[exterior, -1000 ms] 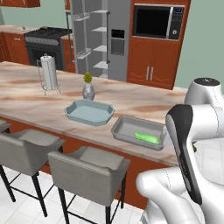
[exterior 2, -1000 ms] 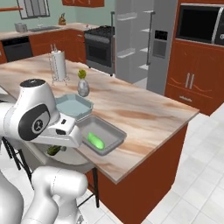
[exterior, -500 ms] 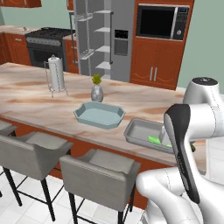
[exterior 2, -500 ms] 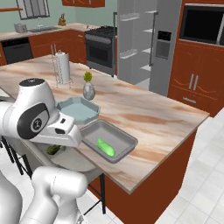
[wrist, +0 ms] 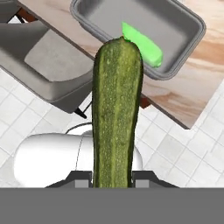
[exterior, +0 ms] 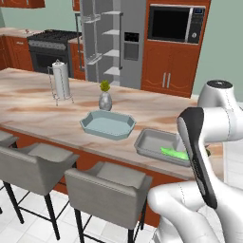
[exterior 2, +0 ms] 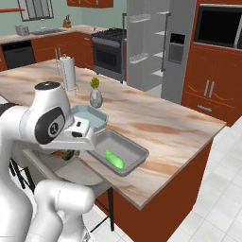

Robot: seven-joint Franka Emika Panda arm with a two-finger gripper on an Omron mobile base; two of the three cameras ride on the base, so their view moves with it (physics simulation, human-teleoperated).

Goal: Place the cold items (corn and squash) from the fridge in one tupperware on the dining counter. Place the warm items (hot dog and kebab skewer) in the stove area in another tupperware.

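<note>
The tool, clamped on a dark green vegetable, hangs off the table, the vegetable's tip pointing at the grey tray holding the corn.

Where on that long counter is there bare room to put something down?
The dining counter is bare along its far side and right end, beyond the grey tray, and left of the paper towel holder. The octagonal tray holds nothing; the grey tray has floor free beside the bright green vegetable. Crowded: the vase and both trays together.

Dark green speckled squash, grey tupperware
</note>
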